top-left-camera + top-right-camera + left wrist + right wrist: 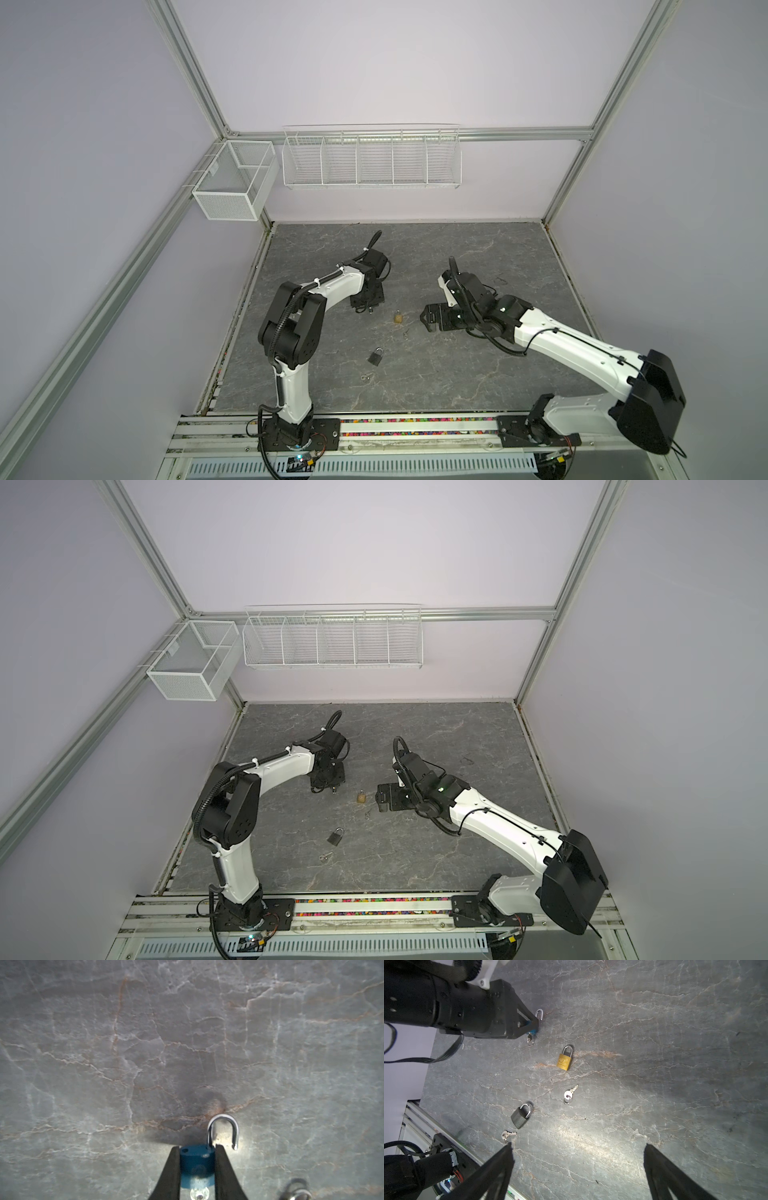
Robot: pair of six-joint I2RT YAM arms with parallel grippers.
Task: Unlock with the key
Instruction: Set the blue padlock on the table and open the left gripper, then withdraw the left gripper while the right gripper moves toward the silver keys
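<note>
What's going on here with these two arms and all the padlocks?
The left end effector is clamped on a blue padlock. A key sits in its keyhole and its shackle stands open, so that lock looks unlocked. The right end effector is wide open and empty, hovering over the table. A brass padlock, a grey padlock and two loose keys lie on the table; both those shackles look closed.

Both top views look steeply down from high at the front onto the whole desk (457,374), facing the back wall (395,62). The left wrist camera sits close above the desk; the right wrist camera, farther off, shares the brass padlock (564,1061) with both top views.
</note>
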